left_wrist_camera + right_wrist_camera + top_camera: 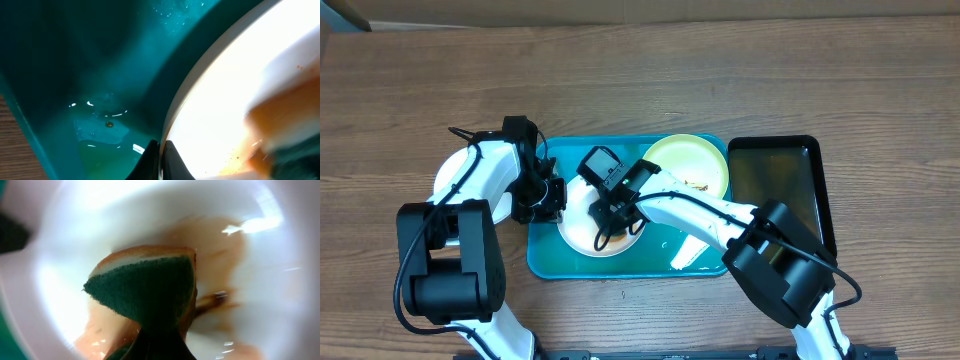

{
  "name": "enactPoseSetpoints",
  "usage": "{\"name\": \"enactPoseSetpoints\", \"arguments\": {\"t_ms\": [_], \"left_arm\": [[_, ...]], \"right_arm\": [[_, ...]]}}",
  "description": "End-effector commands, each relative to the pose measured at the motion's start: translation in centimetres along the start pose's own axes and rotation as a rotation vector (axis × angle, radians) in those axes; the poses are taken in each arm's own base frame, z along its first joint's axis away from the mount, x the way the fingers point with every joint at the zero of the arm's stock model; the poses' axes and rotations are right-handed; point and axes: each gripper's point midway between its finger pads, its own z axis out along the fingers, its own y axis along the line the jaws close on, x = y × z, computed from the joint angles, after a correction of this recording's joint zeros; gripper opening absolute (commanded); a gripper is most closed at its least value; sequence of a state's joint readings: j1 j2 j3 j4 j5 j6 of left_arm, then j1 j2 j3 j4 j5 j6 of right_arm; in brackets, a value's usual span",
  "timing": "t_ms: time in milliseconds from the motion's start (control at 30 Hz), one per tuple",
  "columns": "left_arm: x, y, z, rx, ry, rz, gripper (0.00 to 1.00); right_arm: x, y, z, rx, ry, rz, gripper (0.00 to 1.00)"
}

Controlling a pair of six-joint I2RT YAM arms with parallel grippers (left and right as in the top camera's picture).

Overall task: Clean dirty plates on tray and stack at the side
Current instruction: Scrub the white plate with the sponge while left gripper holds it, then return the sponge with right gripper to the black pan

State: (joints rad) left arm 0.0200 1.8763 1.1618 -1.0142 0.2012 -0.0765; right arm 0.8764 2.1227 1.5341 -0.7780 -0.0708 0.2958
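Observation:
A white plate (578, 232) lies in the teal tray (548, 264), smeared brown in the right wrist view (220, 245). My left gripper (552, 196) is shut on its left rim; the jaws (161, 161) pinch the plate's edge (225, 95) over the tray floor (75, 50). My right gripper (616, 214) is shut on a green and yellow sponge (145, 287) pressed onto the plate (272, 285); its jaws (160, 347) are mostly hidden by the sponge. A yellow-green rimmed plate (686, 160) lies at the tray's back right. Another white plate (448, 178) sits left of the tray, partly under my left arm.
A black tray (776, 182) stands right of the teal tray, with no sponge on it. A puddle of water (100, 131) lies on the teal tray's floor, and a pale patch (686, 256) shows near its front right. Bare wooden table (640, 80) surrounds the trays.

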Motion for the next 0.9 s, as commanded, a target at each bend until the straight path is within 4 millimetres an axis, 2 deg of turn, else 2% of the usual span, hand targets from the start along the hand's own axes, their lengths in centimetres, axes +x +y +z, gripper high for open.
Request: {"name": "enactPoseSetpoints", "arguments": {"t_ms": [0, 133, 233, 400, 533, 733, 833, 867], "left_arm": [[0.4, -0.1, 0.4, 0.005, 0.019, -0.019, 0.04], [0.4, -0.1, 0.4, 0.005, 0.019, -0.019, 0.04], [0.4, -0.1, 0.4, 0.005, 0.019, -0.019, 0.04], [0.4, -0.1, 0.4, 0.005, 0.019, -0.019, 0.04], [0.3, -0.1, 0.4, 0.005, 0.018, -0.019, 0.04], [0.4, -0.1, 0.4, 0.005, 0.019, -0.019, 0.04], [0.4, -0.1, 0.4, 0.005, 0.019, -0.019, 0.04], [0.4, -0.1, 0.4, 0.005, 0.018, -0.019, 0.04]], "right_arm": [[-2.2, -5.7, -0.5, 0.233, -0.092, 0.096, 0.04], [-2.0, -7.4, -0.6, 0.247, -0.079, 0.189, 0.04], [-0.6, -8.3, -0.7, 0.248, -0.021, 0.293, 0.04], [2.4, -8.1, -0.9, 0.229, 0.114, 0.318, 0.04], [2.2, -8.0, -1.6, 0.225, 0.104, 0.317, 0.04], [-0.7, -6.7, -5.7, 0.171, -0.019, 0.313, 0.04], [-2.1, -6.3, -8.8, 0.139, -0.097, 0.317, 0.04], [-2.6, -6.7, -10.6, 0.136, -0.139, 0.340, 0.04]]}}
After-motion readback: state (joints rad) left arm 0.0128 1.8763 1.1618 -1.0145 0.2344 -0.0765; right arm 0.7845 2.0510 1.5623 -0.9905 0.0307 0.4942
